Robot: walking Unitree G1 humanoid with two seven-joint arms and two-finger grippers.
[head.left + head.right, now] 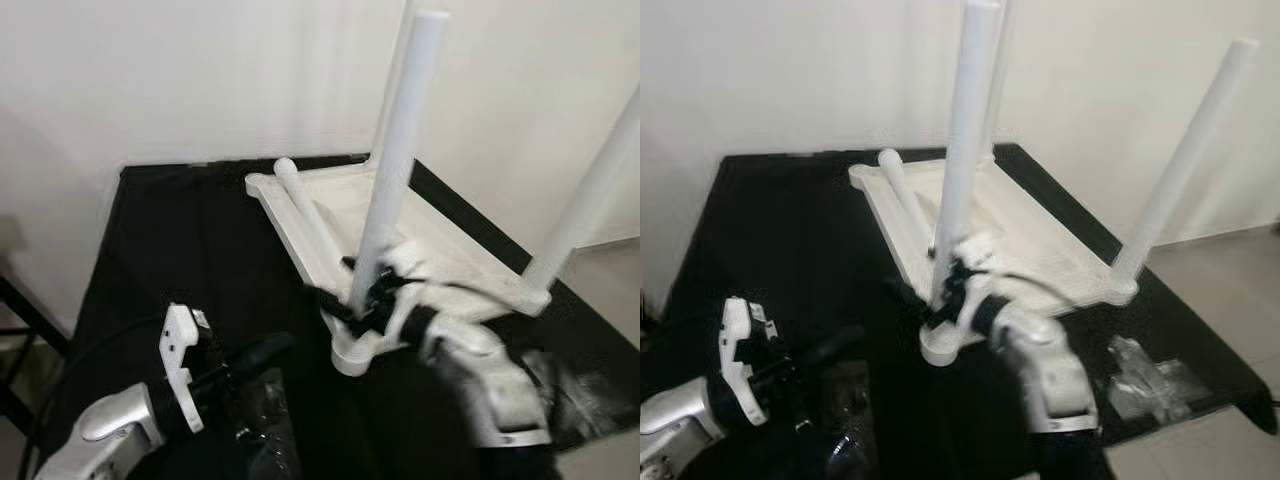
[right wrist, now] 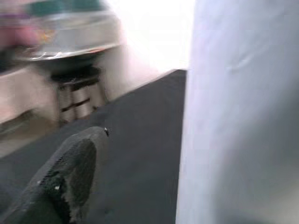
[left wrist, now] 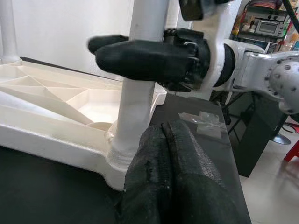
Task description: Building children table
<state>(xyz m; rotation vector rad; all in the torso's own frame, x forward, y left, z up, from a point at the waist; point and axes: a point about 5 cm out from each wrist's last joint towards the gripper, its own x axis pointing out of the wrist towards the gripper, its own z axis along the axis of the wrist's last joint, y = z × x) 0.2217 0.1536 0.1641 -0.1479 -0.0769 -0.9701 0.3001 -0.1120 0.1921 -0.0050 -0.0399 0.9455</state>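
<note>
A white children's table lies upside down on a black-covered tabletop. Three white legs stand upright in it: a near leg, one at the right corner and one behind. A loose leg lies along the frame's left edge. My right gripper is open around the near leg low down; one finger stands apart from the leg. My left gripper is shut on nothing, in the air to the left of the near corner socket.
A clear plastic bag lies at the tabletop's right front corner, and another bag lies below my left gripper. A white wall stands behind the tabletop. Floor shows to the right, past the table edge.
</note>
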